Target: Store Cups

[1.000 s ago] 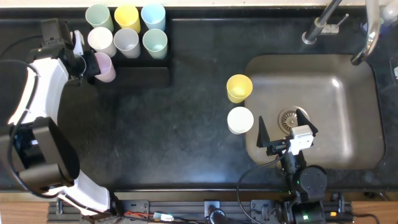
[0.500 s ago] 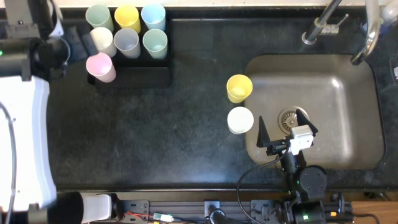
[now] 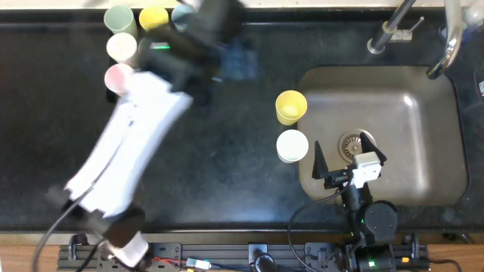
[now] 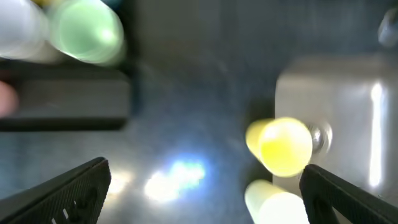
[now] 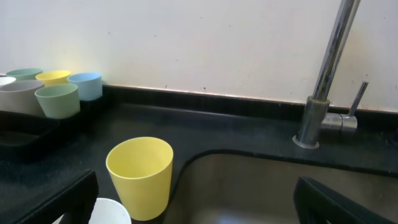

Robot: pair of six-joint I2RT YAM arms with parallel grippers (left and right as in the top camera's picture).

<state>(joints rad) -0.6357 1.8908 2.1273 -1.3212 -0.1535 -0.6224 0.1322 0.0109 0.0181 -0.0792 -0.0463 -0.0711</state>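
Two cups not yet stored, by the look: yellow cup point(image 3: 291, 106) & white cup point(image 3: 293, 146), both upright on counter just beside sink point(image 3: 412, 113), at its rim on robot's-left side. Tray point(image 4: 62, 106) w/ stored cups, pink cup point(image 3: 117, 75) incl., well apart from sink, same side.

Wide open & empty: left gripper point(image 4: 205, 168), high up, between tray & sink. Also spread wide, nothing held: right gripper point(image 5: 196, 180), well above sink, near that same rim.

Risks, prob.:
- Coming down off-centre on yellow cup, clipping its rim w/ a finger, tipping it into sink.
- Catching white cup w/ the outer finger, given how close the two sit at sink edge.
- Crowding right gripper near sink rim, arms bumping.
- Pinching cup wall too lightly, dropping it short of tray.
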